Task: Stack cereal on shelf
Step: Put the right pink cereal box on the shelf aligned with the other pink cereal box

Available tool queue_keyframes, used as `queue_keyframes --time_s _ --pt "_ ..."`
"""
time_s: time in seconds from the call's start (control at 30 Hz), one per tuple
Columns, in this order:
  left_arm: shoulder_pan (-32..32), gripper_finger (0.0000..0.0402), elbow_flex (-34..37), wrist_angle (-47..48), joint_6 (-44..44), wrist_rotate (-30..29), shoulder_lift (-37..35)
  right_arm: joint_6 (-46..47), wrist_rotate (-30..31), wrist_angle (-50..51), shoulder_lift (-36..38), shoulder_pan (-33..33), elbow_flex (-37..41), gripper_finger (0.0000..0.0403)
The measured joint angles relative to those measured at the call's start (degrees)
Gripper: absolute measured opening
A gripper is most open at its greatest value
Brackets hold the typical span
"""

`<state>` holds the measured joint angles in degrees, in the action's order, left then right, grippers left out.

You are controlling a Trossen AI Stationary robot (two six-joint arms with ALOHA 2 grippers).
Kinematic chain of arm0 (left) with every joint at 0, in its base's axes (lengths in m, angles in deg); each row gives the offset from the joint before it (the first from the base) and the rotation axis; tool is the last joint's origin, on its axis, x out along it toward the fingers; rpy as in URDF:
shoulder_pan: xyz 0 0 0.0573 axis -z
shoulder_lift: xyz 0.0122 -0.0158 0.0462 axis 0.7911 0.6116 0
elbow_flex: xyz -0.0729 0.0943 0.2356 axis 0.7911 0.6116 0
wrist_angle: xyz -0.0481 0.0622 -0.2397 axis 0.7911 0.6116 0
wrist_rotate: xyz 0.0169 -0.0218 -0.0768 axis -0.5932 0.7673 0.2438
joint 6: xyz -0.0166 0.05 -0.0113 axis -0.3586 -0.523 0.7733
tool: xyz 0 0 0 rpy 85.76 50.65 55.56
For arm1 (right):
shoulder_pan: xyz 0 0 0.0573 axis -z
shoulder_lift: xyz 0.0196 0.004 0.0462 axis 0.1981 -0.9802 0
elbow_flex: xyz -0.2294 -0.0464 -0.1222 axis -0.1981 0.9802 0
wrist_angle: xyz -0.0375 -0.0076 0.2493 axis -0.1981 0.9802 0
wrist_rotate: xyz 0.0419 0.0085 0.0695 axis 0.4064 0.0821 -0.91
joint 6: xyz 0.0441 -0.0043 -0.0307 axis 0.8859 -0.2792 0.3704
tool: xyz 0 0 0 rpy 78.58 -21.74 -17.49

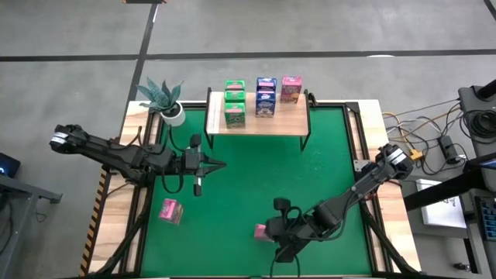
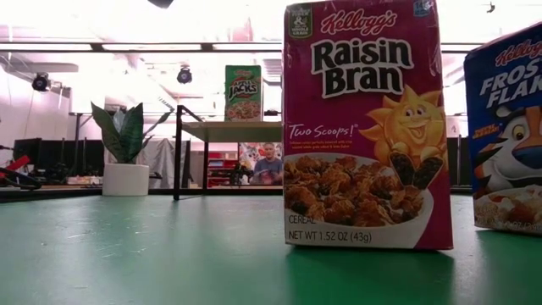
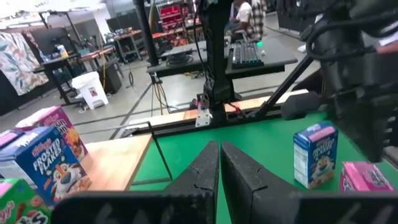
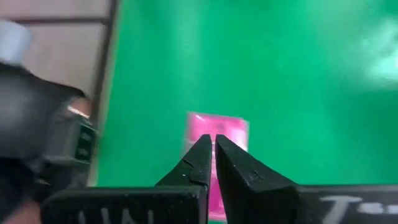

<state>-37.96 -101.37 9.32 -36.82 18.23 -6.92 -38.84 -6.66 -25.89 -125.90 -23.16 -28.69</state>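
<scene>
We are partway through putting the cereal on the shelf (image 1: 258, 122). On the left, a pink box (image 1: 170, 210) lies on the green counter (image 1: 232, 186), well apart from the shelf. The left gripper (image 1: 219, 164) hangs over the counter in front of the shelf, its fingers together and holding nothing. Five boxes already sit on the shelf: green boxes (image 1: 235, 103), blue boxes (image 1: 266, 96) and one pink one (image 1: 291, 88). On the right, the right gripper (image 1: 263, 230) is at another pink box (image 1: 261, 231) near the front, fingers together. We think it must open up and grab that box next. The arm hides most of that box. We cannot find the last blue box from above.
</scene>
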Motion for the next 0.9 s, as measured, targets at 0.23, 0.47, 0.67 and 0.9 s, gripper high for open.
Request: queue_keyframes --time_s 0.23,0.47,0.67,0.9 --pt "0.0 0.0 -0.02 -1.21 -1.92 0.0 -0.09 -0.97 1.16 2.01 0.23 0.11 -0.28 0.0016" --pt "0.0 0.0 -0.02 -1.63 -2.83 0.0 -0.09 2.01 1.03 2.72 0.05 0.11 -0.19 0.0105" --pt "0.0 0.0 -0.02 -1.87 -2.86 0.0 -0.09 5.5 1.03 2.91 -0.07 0.11 0.12 0.023" --pt "0.0 0.0 -0.02 -1.83 -2.86 0.0 -0.09 5.87 -0.97 2.56 -3.0 -0.04 0.51 0.0324"
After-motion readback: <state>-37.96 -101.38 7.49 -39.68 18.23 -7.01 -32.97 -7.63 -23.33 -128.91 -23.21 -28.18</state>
